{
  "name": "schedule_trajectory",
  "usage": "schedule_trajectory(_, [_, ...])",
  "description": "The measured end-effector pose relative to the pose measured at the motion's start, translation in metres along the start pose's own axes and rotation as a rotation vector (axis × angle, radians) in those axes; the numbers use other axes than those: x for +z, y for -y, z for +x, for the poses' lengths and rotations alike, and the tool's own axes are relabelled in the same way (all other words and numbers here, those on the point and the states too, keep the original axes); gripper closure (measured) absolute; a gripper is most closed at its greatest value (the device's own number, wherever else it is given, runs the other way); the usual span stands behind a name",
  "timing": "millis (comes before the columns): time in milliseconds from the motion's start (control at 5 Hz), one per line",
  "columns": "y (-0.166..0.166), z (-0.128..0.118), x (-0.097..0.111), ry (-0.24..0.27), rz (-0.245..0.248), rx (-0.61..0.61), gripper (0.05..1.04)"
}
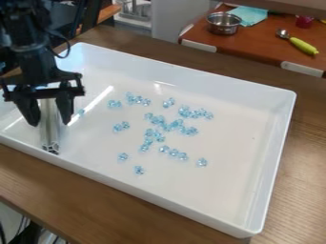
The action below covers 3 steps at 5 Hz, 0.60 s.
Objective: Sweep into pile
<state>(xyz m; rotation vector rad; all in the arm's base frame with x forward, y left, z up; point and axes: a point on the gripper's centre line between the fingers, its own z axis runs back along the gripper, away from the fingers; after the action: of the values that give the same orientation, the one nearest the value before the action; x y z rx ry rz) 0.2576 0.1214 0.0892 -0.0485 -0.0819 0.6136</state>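
At the left end of the white tray (210,198), my gripper (49,118) hangs down, shut on a pale upright tool (49,136). The tool's lower end, with a dark-edged pattern, is low in the tray near its front left wall. Small clear-blue pieces (170,125) lie scattered to the right of the gripper, densest around the tray's middle. Several stray ones lie apart, such as a blue piece (202,162) at the right and another piece (138,170) toward the front. One small piece (81,112) lies just right of the gripper.
The tray's raised walls enclose the pieces on a brown wooden table (302,190). Behind, an orange-brown surface (255,43) holds a metal pot (223,23), a teal cloth (249,15) and a spoon with a yellow-green handle (303,45).
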Motion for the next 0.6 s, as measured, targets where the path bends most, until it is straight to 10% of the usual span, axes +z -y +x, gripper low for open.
schedule_trajectory(200, [0.013, -0.004, -0.003, -0.02, 0.002, -0.003, 0.698])
schedule_trajectory(600, [0.045, -0.006, -0.006, -0.054, -0.003, -0.006, 0.716])
